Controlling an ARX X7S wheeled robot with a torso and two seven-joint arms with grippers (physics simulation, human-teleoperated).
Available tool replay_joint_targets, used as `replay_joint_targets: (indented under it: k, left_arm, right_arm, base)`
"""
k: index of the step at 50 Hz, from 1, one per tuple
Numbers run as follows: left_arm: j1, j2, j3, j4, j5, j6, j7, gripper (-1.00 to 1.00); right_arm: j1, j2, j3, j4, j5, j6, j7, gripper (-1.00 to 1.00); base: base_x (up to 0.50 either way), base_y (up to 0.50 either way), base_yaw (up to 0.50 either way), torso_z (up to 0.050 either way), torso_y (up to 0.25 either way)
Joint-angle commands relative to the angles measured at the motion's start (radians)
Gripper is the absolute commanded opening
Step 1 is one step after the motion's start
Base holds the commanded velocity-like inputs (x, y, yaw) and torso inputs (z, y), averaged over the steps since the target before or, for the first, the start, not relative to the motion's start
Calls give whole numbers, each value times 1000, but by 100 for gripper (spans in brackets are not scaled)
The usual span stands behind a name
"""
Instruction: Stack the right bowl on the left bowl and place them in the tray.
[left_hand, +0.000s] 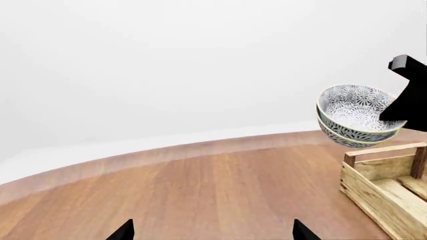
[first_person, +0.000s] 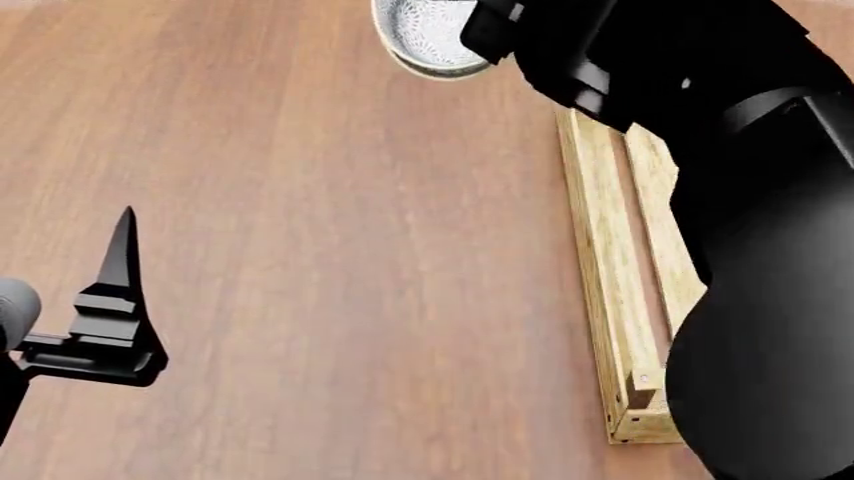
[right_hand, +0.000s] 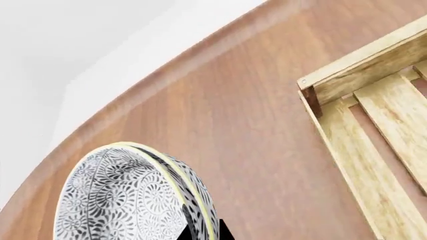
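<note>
So, two nested porcelain bowls (left_hand: 353, 116) (white, dense grey floral print, pale yellow rims) hang clear above the wooden table (left_hand: 220, 195) near the tray's (left_hand: 387, 192) end, right gripper (left_hand: 403, 102) clamped on their rim. Left gripper (first_person: 114, 300): jaws spread, empty. No readable writing.

A brown wood-grain counter (first_person: 334, 250) fills the view, its curved far edge meeting a plain white backdrop (left_hand: 167, 60).
</note>
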Motion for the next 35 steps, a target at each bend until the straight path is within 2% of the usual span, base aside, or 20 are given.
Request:
replay_joint_targets:
  k: [1, 18, 35]
  left_arm:
    - [-14, 15, -11, 3, 7, -23, 15, 100]
    - [-15, 12, 1, -7, 7, -14, 13, 100]
    - [-5, 7, 1, -15, 3, 0, 11, 100]
  right_arm:
    - [22, 66, -47, 8, 171, -17, -12, -100]
    - [-46, 176, 62, 8, 172, -50, 39, -100]
    - [-134, 289, 267, 8, 175, -129, 178, -100]
  base:
    - [0, 0, 0, 0, 0]
    - [0, 0, 0, 0, 1]
    - [0, 0, 0, 1, 1]
